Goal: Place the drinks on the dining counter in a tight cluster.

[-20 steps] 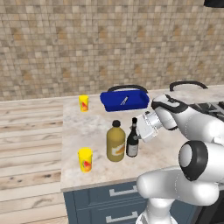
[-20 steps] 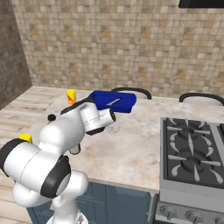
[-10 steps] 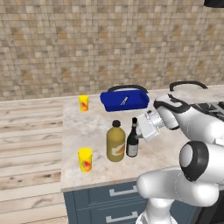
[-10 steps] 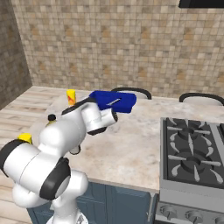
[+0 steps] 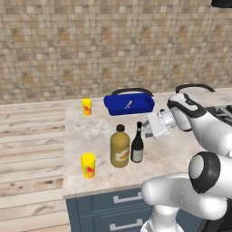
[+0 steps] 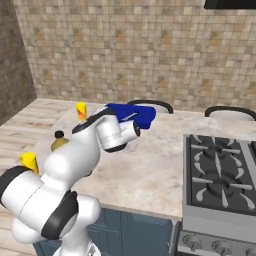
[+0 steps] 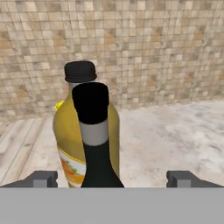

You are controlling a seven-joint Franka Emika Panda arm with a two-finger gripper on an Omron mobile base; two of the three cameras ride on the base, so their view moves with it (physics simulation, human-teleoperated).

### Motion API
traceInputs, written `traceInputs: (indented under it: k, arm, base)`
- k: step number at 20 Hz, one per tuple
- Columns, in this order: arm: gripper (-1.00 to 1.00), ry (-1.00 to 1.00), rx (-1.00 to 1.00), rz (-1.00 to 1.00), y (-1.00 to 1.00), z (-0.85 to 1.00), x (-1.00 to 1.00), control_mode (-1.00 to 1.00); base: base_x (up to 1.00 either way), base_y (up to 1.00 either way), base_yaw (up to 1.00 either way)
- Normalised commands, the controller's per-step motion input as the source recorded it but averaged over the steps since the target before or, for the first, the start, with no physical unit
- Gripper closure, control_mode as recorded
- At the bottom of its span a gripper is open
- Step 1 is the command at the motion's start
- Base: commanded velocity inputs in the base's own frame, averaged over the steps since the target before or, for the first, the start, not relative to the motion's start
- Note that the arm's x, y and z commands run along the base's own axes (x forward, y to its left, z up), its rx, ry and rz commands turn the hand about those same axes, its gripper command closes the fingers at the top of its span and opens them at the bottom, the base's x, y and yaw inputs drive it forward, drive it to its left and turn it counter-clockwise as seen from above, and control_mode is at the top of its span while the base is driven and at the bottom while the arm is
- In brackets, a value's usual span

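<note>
Wine bottle (image 5: pixel 137 146), slim and dark, stands upright on the beige marbled tabletop (image 5: pixel 179 156), touching or just beside the squat amber bottle (image 5: pixel 119 147) with the black cap; the two already make a tight pair near the front edge. The end effector (image 5: pixel 148 128) sits just to the wine bottle's right at neck height, its fingers (image 7: pixel 43 179) spread wide with nothing between them, and in the hand view the dark neck lies between the tips. If this bottle is to stay put, a clean backward retreat avoids tipping it. Further out stand a yellow cup (image 5: pixel 88 165), another yellow cup (image 5: pixel 86 106) and a blue tray (image 5: pixel 129 103); steer clear of them.
</note>
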Motion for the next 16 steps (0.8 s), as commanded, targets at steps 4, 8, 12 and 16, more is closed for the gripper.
traceInputs:
  k: [4, 8, 12, 16]
  arm:
    - [-1.0, 0.0, 0.0, -0.15, -0.25, 0.22, -0.14, -1.0]
    - [-1.0, 0.0, 0.0, -0.16, -0.24, 0.18, -0.19, -1.0]
    - [-1.0, 0.06, -0.02, -0.17, -0.16, 0.19, -0.02, -1.0]
    - [-1.0, 0.2, -0.14, -0.19, -0.03, 0.18, 0.04, -1.0]
  base:
    - [0.0, 0.0, 0.0]
    - [0.0, 0.0, 0.0]
    - [0.0, 0.0, 0.0]
    - [0.0, 0.0, 0.0]
